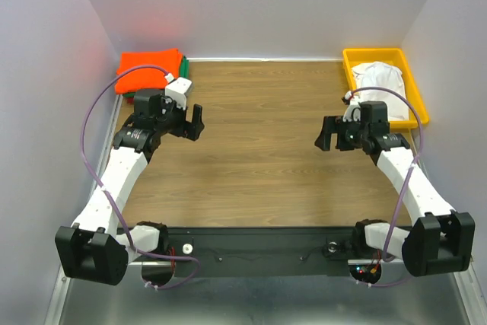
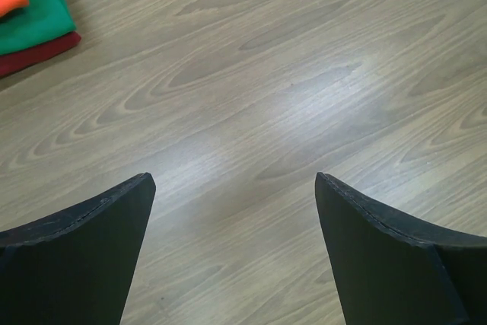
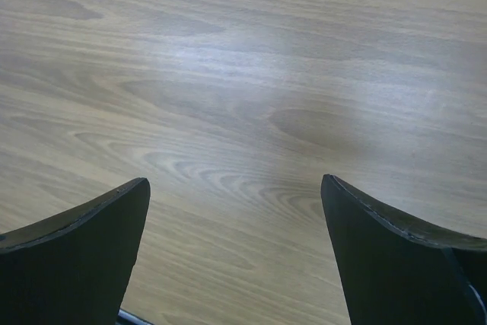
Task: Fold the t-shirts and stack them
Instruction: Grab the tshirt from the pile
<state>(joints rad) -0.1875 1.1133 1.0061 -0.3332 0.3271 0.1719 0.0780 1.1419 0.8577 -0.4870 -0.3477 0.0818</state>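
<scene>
Robot test cell, probably in a lab. Plain pale panels box in a wood-grain table on three sides. Cabled left arm and right arm mount on a black base rail.

The left wrist view's corner cuts off the folded t-shirts.

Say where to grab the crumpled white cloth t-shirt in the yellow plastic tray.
Pinch a raised fold near the middle of the white cloth t-shirt, probably from straight above: it lies bunched inside the yellow plastic tray, whose walls block a sideways approach.
</scene>
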